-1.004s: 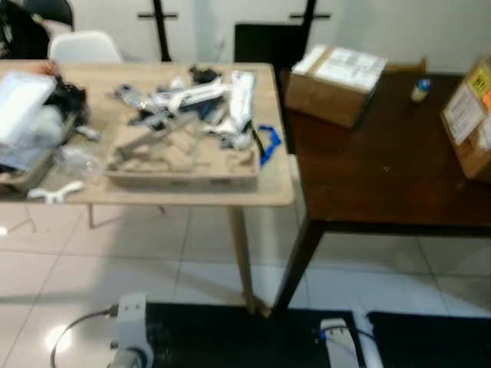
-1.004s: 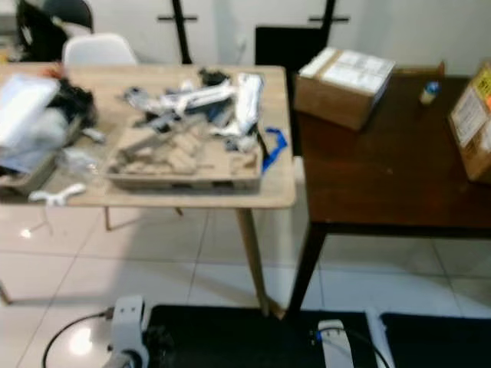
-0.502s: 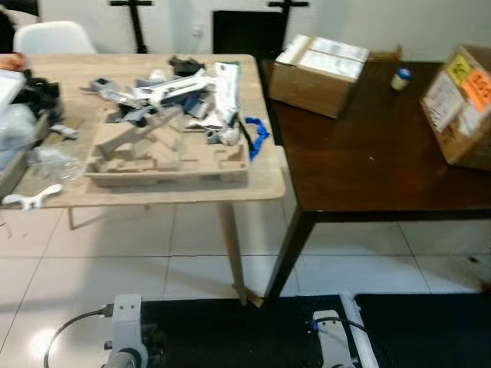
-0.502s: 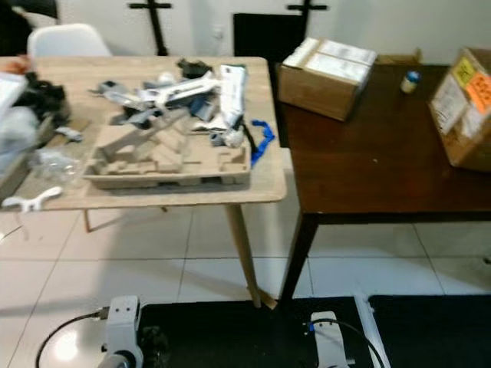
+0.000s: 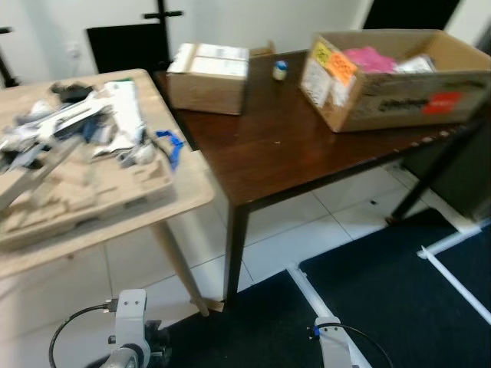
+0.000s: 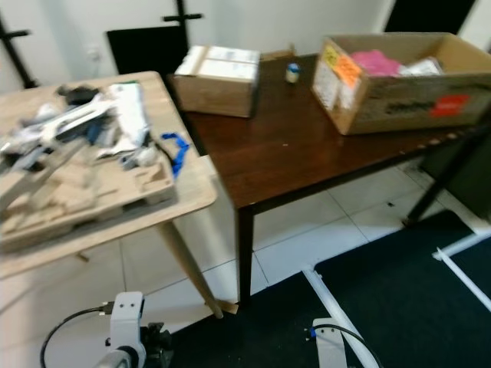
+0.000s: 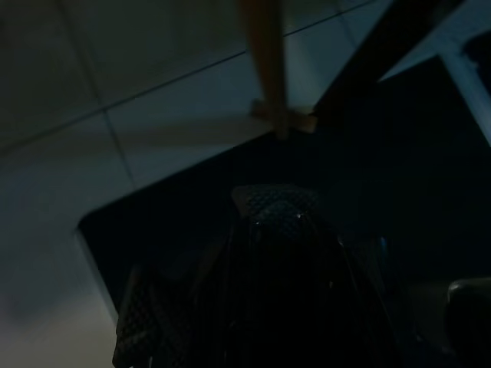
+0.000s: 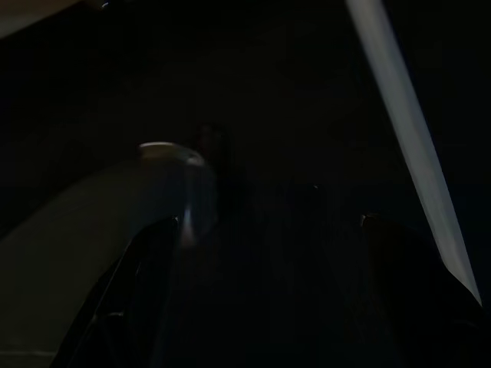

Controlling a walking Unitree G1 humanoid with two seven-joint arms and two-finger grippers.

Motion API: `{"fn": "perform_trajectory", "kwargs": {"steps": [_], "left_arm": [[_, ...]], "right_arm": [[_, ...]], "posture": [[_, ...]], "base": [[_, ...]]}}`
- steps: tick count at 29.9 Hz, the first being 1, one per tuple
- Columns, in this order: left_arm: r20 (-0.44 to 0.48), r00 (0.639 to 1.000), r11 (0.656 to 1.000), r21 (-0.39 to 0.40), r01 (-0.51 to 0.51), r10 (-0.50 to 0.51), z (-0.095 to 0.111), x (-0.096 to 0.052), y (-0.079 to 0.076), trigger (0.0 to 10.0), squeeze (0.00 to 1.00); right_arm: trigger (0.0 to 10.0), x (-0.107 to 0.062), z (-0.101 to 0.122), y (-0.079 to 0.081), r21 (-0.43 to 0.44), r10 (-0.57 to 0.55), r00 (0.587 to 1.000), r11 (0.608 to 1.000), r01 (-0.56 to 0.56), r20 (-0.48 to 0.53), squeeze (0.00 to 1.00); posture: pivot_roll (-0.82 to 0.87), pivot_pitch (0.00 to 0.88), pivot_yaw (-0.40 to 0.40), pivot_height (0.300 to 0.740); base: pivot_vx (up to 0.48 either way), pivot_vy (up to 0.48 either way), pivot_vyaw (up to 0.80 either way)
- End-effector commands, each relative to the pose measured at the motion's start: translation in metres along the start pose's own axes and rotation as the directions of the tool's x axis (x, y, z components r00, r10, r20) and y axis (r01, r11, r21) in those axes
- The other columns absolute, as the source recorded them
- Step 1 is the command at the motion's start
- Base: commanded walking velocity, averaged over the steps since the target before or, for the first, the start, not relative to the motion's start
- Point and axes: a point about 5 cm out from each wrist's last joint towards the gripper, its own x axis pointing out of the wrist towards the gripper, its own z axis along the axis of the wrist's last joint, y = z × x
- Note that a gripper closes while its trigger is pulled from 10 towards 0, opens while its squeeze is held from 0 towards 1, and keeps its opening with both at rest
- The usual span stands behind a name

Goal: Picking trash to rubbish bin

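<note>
- At your 10 o'clock a pale wood tabletop (image 5: pixel 180 201) carries a pulp tray (image 5: pixel 73 201) heaped with trash (image 5: pixel 84 126): white wrappers, grey bits and a blue strip (image 5: pixel 170 146) hanging over the tray's edge at 3 o'clock.
- A dark tabletop (image 5: pixel 307 146) sits just beside the pale one, running from your 12 toward 2 o'clock.
- On it, at 12 o'clock, you see a shut box (image 5: pixel 209 77) with a white label on top.
- At 1 o'clock a big open box (image 5: pixel 399 96) holds something pink (image 5: pixel 370 58) and white paper; it has yellow and orange stickers on its end and a red one on its long side.
- Between the two boxes stands a small bottle (image 5: pixel 280 70), apart from both.
- Under both tabletops you see white floor tiles (image 5: pixel 322 230), and a dark mat (image 5: pixel 399 307) with a white line runs from 4 to 6 o'clock.
- Your left arm (image 5: pixel 129 330) and right arm (image 5: pixel 331 345) hang low at 7 and 6 o'clock, both idle.
- The left wrist view is dim: the left gripper (image 7: pixel 284 222) hangs over the mat's edge, near a wooden table leg (image 7: pixel 265 61); you cannot tell how its jaws stand.
- The right wrist view is nearly black; you cannot tell the state of the right gripper (image 8: pixel 253 253) there either.
</note>
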Motion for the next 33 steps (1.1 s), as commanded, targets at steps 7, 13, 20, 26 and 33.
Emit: {"fn": "perform_trajectory", "kwargs": {"steps": [7,13,20,26,33], "left_arm": [[-0.063,0.997,0.999,-0.005,0.036,-0.036,-0.011,0.0,-0.008,10.0,0.0],[-0.052,0.997,0.998,0.02,0.052,-0.051,-0.008,0.001,-0.011,10.0,0.0],[-0.044,0.996,0.995,0.059,0.085,-0.083,-0.003,0.003,-0.015,10.0,0.0],[-0.017,0.997,0.995,0.066,0.078,-0.077,0.006,0.005,-0.01,10.0,0.0],[-0.011,0.996,0.994,0.066,0.084,-0.083,0.009,0.006,-0.01,10.0,0.0]], "right_arm": [[10.0,0.0,0.0,-0.005,0.009,-0.015,1.0,1.0,0.015,-0.01,0.0],[10.0,0.0,0.001,-0.005,0.012,-0.018,1.0,1.0,0.018,-0.008,0.0],[10.0,-0.001,-0.003,-0.007,0.013,-0.022,1.0,1.0,0.022,-0.018,0.0],[10.0,-0.002,-0.007,-0.01,0.039,-0.039,0.999,0.998,0.04,-0.021,0.0],[10.0,-0.003,-0.011,-0.014,0.052,-0.057,0.998,0.997,0.059,-0.03,0.0]], "posture": [[-0.03,0.061,0.018,0.74],[-0.04,0.065,0.024,0.74],[-0.05,0.063,0.038,0.74],[-0.06,0.06,0.037,0.74],[-0.07,0.057,0.045,0.74]], "base": [[0.0,0.0,-0.8],[0.0,0.0,-0.8],[0.0,0.0,-0.8],[0.0,0.0,-0.8],[0.0,0.0,-0.8]]}}
